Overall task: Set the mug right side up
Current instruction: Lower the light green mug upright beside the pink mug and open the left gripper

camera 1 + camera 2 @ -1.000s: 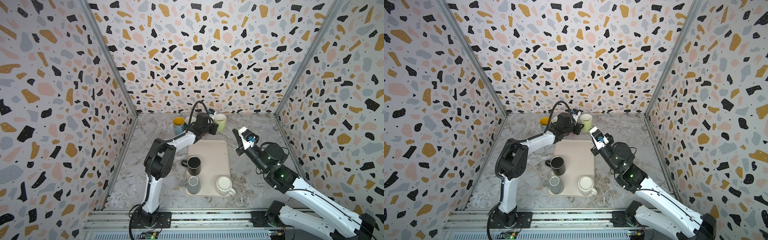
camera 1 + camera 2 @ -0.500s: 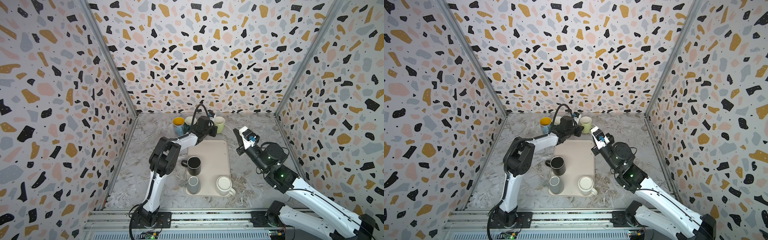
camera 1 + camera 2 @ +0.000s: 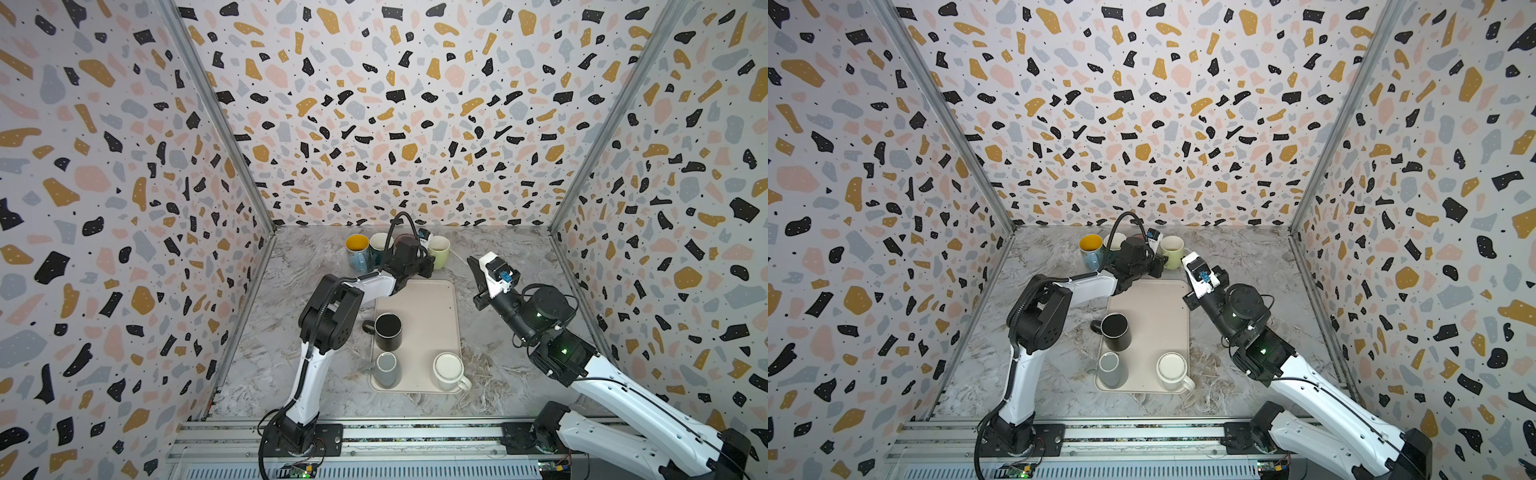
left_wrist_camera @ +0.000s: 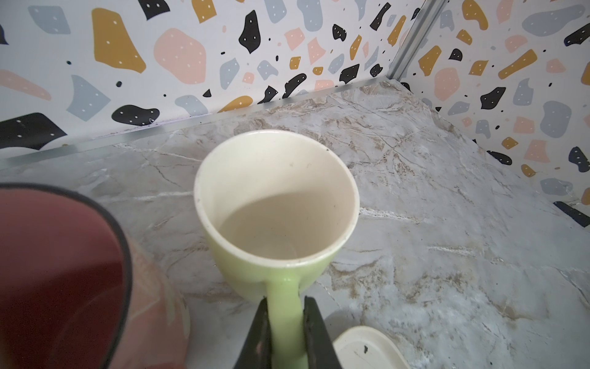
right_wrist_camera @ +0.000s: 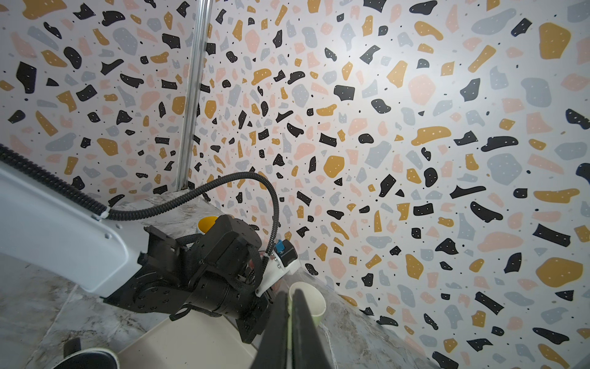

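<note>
The pale green mug (image 3: 439,249) (image 3: 1172,248) (image 4: 277,204) is held mouth up just above the back of the marble table. My left gripper (image 4: 284,306) (image 3: 429,265) is shut on its handle, one black finger on each side. In the left wrist view the cream inside of the mug is empty. My right gripper (image 3: 473,266) (image 5: 289,295) is shut on nothing and hovers above the table right of the tray, pointing toward the mug. In the right wrist view the green mug (image 5: 311,302) shows just past its fingers.
A beige tray (image 3: 436,299) holds a black mug (image 3: 388,330), a grey mug (image 3: 386,368) and a white mug (image 3: 449,368). A yellow-lined blue mug (image 3: 357,249), a white-lined dark teal mug (image 3: 380,245) and a red mug (image 4: 64,271) crowd the back, left of the green mug.
The left arm's elbow has swung right and toward the back, with the green mug still in its grip at almost the same spot. The right arm has not moved.
</note>
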Controlling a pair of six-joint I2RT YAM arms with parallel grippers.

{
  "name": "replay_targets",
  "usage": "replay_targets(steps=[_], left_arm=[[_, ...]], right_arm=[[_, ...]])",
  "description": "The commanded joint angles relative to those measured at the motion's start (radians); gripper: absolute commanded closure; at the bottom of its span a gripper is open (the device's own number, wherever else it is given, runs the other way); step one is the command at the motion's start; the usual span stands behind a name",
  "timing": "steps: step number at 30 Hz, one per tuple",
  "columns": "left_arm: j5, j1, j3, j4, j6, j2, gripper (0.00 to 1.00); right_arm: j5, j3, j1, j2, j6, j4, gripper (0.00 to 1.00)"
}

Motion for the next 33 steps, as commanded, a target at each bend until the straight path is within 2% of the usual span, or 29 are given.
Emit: replay_targets(steps=[1,19,20,23,33], left_arm=[[-0.031,-0.003,-0.005,0.162,0.019,-0.038,1.0],[-0.022,-0.006,-0.056,0.192,0.018,-0.047,1.0],[-0.023,-0.007,-0.062,0.194,0.02,-0.049,0.99],[-0.023,-0.008,-0.074,0.194,0.026,-0.057,0.88],[-0.013,-0.009,-0.098,0.192,0.033,-0.075,0.77]], right_arm=[[0.001,-0.007,-0.005,-0.008,0.018,0.025,0.92],[0.001,-0.018,-0.011,-0.011,0.028,0.024,0.92],[0.001,-0.018,-0.011,-0.011,0.028,0.025,0.92],[-0.001,-0.02,-0.013,-0.01,0.03,0.029,0.92],[-0.004,-0.023,-0.014,-0.007,0.038,0.03,0.92]])
